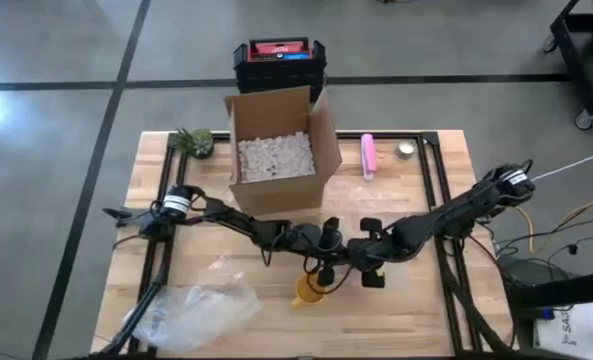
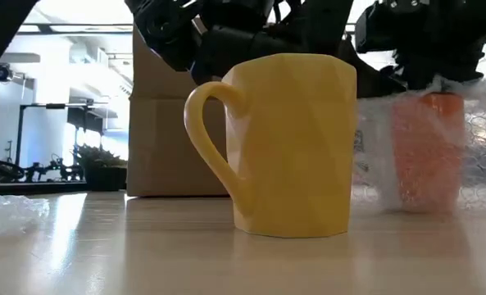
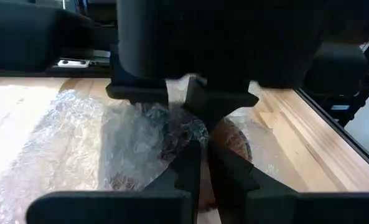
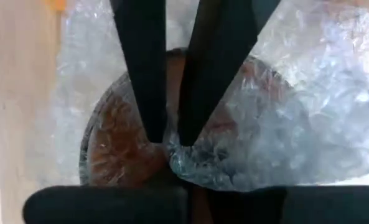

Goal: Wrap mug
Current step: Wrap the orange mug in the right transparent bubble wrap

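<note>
An orange mug [image 2: 427, 152] stands upright on the table inside clear bubble wrap [image 2: 480, 156]. In the wrist views its open mouth [image 4: 119, 149] shows with wrap lying over and into it. My left gripper [image 3: 204, 152] and my right gripper [image 4: 178, 177] meet tip to tip right above this mug, both shut on the wrap. In the high view the two grippers [image 1: 328, 250] [image 1: 361, 250] hide the mug. A bare yellow mug [image 2: 288, 143] stands on its base nearer the front edge, touched by nothing. My left gripper pinches a bunched part of the bubble wrap [image 3: 190, 134] between its two fingers [image 4: 150, 93], over the mug's mouth. The fingers slant down from above. The wrap drapes slack over the rim and down the mug's sides. My right gripper has the wrap's edge [image 4: 172, 152] at its fingertips over the mug's mouth, coming from the side opposite the left gripper. The wrap itself covers the place of contact, so the kind of hold does not show.
An open cardboard box [image 1: 276, 150] of packing peanuts stands behind the arms, a black crate [image 1: 278, 62] beyond it. A loose sheet of bubble wrap [image 1: 196, 305] lies near the front left. A small plant [image 1: 194, 142], a pink object [image 1: 368, 155] and a small tin [image 1: 406, 150] sit at the back.
</note>
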Controlling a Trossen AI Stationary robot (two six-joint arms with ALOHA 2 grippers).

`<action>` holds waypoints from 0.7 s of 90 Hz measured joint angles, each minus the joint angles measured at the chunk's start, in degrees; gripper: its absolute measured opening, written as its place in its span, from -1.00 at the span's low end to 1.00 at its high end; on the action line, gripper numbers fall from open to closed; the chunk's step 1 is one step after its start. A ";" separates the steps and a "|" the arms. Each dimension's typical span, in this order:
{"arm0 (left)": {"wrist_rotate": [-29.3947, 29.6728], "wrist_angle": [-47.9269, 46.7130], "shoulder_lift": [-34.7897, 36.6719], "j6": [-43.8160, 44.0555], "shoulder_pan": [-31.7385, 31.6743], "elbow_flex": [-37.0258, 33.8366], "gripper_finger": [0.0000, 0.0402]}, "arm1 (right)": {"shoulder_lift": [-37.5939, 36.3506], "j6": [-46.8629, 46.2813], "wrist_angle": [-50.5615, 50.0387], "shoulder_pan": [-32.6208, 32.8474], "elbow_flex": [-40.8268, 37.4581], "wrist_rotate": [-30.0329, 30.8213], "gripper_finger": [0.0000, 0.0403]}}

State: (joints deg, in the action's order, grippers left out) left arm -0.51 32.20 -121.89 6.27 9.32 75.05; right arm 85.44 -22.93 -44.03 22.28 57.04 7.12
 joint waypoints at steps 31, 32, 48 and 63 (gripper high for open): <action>-0.02 -0.12 0.07 0.02 0.02 -0.02 -0.90 | -3.57 1.06 -11.75 0.07 11.86 0.63 -1.00; -0.02 -0.11 0.07 0.02 0.02 -0.02 -0.90 | -3.60 1.06 -11.46 0.07 11.84 1.25 -1.00; -0.02 -0.17 0.09 0.02 0.00 -0.02 -0.90 | -1.94 1.03 -5.42 -0.59 6.27 4.34 -1.00; -0.04 0.16 0.09 0.24 0.04 0.00 -0.90 | 0.73 -1.29 -1.32 -0.68 -0.52 3.11 -1.00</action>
State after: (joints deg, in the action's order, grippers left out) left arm -0.56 32.36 -121.79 6.50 9.37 75.05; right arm 86.17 -24.23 -45.34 21.61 56.52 10.23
